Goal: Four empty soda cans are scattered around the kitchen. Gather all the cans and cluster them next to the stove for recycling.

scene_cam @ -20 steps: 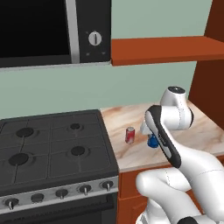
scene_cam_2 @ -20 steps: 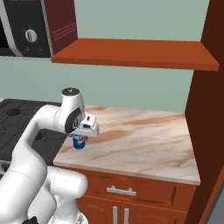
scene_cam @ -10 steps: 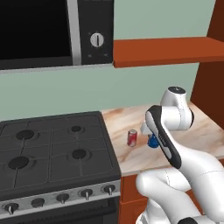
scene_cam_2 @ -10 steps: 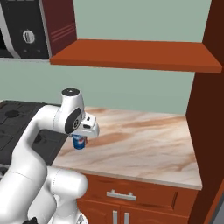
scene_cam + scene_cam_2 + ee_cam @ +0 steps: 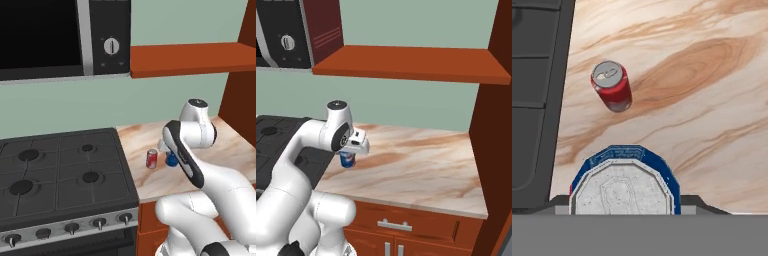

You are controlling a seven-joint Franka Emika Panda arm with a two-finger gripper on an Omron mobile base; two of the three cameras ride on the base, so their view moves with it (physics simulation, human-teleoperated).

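Note:
My gripper (image 5: 349,152) is shut on a blue soda can (image 5: 347,159), held upright low over the beige counter (image 5: 416,165). In the hand view its silver top (image 5: 624,190) sits between my fingertips. I cannot tell whether it touches the counter. A red soda can (image 5: 151,159) stands upright on the counter just right of the stove (image 5: 60,170). The blue can (image 5: 171,160) is a short way to the right of the red one, partly behind my arm. In the hand view the red can (image 5: 612,86) lies beyond the blue one, close to the stove's edge (image 5: 537,75).
A black microwave (image 5: 60,40) hangs above the stove. A reddish-brown shelf (image 5: 406,62) runs over the counter, and a tall cabinet side (image 5: 496,150) closes it on the right. Bare counter stretches to the right of the cans.
The whole picture has drifted slightly, so the base has shifted a little. The gripper keeps its hold on the blue can at about the same spot.

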